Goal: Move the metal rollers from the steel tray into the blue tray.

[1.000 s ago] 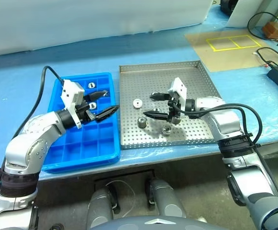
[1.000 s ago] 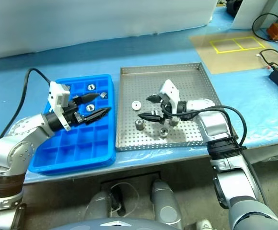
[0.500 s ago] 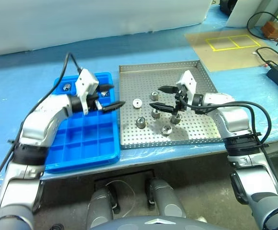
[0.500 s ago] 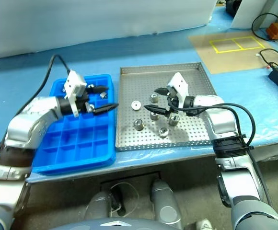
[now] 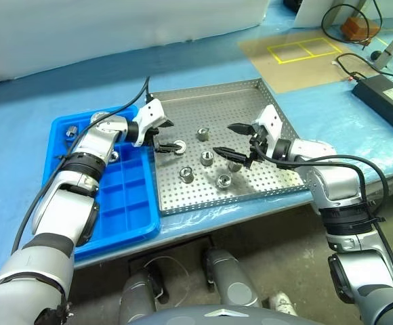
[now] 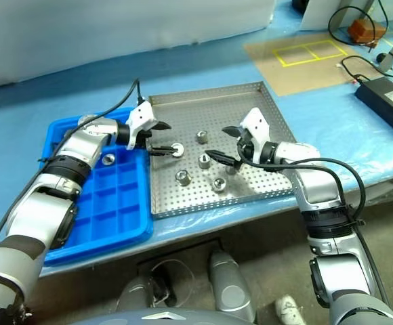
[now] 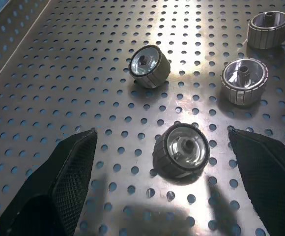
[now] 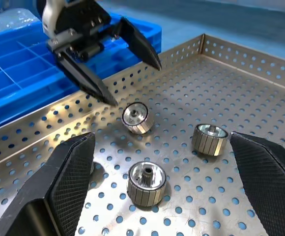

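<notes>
Since a second ago, the left gripper (image 5: 169, 135) has swung from above the blue tray (image 5: 125, 210) across to the steel tray (image 5: 251, 91), fingers spread wide and empty, straddling one roller (image 5: 178, 146) lying on its side (hole facing the gripper). Right gripper (image 5: 229, 140) hovers agape, empty, over five other rollers (image 5: 207, 158), mostly standing upright, axes vertical.

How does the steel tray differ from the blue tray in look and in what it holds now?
The steel tray is grey metal with a perforated flat floor and a low rim; the blue tray is bright plastic divided into square compartments. The steel tray holds six metal rollers loose on its floor; the blue tray holds a few in separate far compartments. Both lie side by side on the blue-covered table.
</notes>
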